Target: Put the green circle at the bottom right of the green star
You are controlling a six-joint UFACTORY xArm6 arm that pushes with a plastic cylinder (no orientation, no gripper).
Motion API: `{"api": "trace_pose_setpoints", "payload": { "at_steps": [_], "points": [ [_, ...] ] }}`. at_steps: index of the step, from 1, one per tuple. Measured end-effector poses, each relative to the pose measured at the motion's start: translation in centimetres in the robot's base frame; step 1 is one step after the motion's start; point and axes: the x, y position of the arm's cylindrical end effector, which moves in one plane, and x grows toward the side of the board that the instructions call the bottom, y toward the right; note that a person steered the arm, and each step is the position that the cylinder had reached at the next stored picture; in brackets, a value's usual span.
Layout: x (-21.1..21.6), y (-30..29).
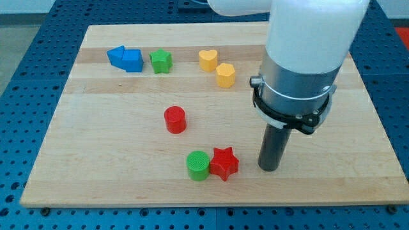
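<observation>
The green circle (pixel 198 165) lies near the view's bottom, touching the red star (pixel 223 163) on its right. The green star (pixel 161 61) sits near the view's top left, far from the green circle. My tip (pixel 269 168) rests on the board to the right of the red star, a short gap away, with the red star between it and the green circle.
Two blue blocks (pixel 126 58) lie just left of the green star. A yellow heart (pixel 208 59) and a yellow hexagon (pixel 225 75) sit at the top middle. A red cylinder (pixel 175 119) stands mid-board. The wooden board (pixel 96 140) rests on a blue perforated table.
</observation>
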Motion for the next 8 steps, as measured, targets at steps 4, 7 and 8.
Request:
{"api": "trace_pose_setpoints", "payload": {
  "at_steps": [4, 7, 8],
  "points": [
    [2.8, -13.1],
    [-3.9, -12.8],
    [-5.7, -11.8]
  ]
}}
